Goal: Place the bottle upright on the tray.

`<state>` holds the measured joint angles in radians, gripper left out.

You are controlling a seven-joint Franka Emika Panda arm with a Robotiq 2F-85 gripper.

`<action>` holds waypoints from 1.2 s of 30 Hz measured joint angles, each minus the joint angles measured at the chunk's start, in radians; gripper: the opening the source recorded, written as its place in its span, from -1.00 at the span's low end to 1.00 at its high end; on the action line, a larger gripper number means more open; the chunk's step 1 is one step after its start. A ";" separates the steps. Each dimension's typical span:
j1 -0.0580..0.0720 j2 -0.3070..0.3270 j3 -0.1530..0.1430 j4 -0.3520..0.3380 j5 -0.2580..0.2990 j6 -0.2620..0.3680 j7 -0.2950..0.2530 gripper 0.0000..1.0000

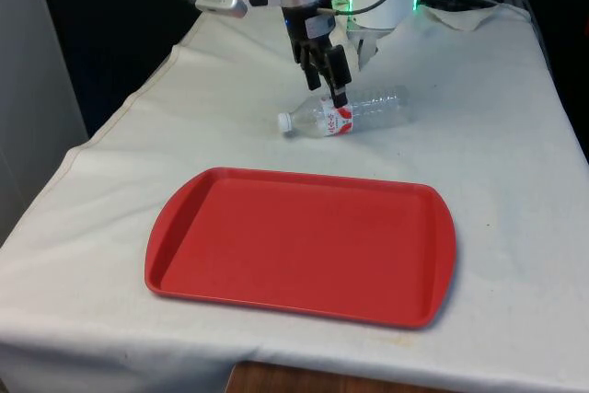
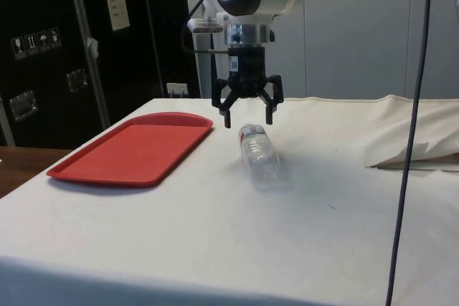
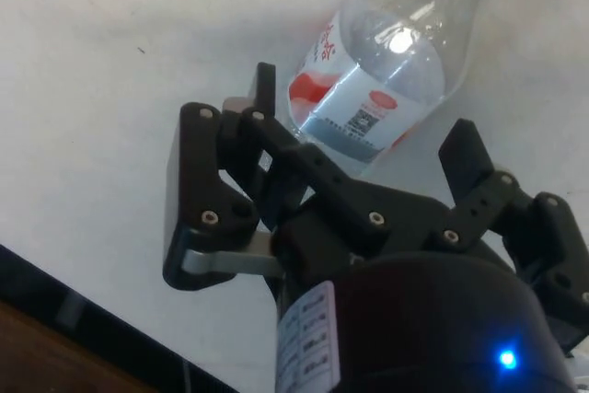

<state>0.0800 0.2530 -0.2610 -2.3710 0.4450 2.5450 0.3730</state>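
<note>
**One bottle on its side, gripper spread above it**

One clear plastic bottle (image 1: 345,111) lies flat on the white cloth (image 1: 497,135), white cap pointing to the front view's left, its red and white label near the neck end. From where I sit at the controls, it rests beyond the tray's far edge, apart from it, with a bare strip of cloth between the two. I see it again in the side view (image 2: 258,151) and in the wrist view (image 3: 386,71).

Directly over the label hangs the gripper (image 2: 249,111), fingers spread wide, one on each side of the bottle's body. In the side view the fingertips sit just above the bottle; I cannot tell whether they touch it. The wrist view shows the label between the two fingers (image 3: 465,149).

Nearer the camera in the front view, the red tray (image 1: 433,255) lies flat with a raised rim all round, its floor bare. Cloth runs open on both sides of the bottle, out to the table edges. On the front view's right, the stretch is wide and unbroken.
</note>
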 measured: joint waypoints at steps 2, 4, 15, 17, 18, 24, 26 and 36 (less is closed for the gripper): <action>0.000 0.000 -0.001 0.000 0.000 -0.002 0.004 1.00; 0.000 0.001 -0.003 0.000 0.000 -0.007 0.012 1.00; 0.000 0.022 -0.007 0.013 0.000 -0.023 0.060 1.00; 0.000 0.026 -0.008 0.016 0.000 -0.026 0.063 1.00; 0.000 0.026 -0.008 0.016 0.000 -0.026 0.063 1.00; -0.001 0.054 -0.013 0.043 0.008 -0.051 0.073 1.00; -0.001 0.062 -0.015 0.053 0.018 -0.060 0.073 1.00; -0.001 0.069 -0.027 0.064 0.045 -0.093 0.072 1.00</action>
<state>0.0790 0.3220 -0.2880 -2.3070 0.4900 2.4520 0.4450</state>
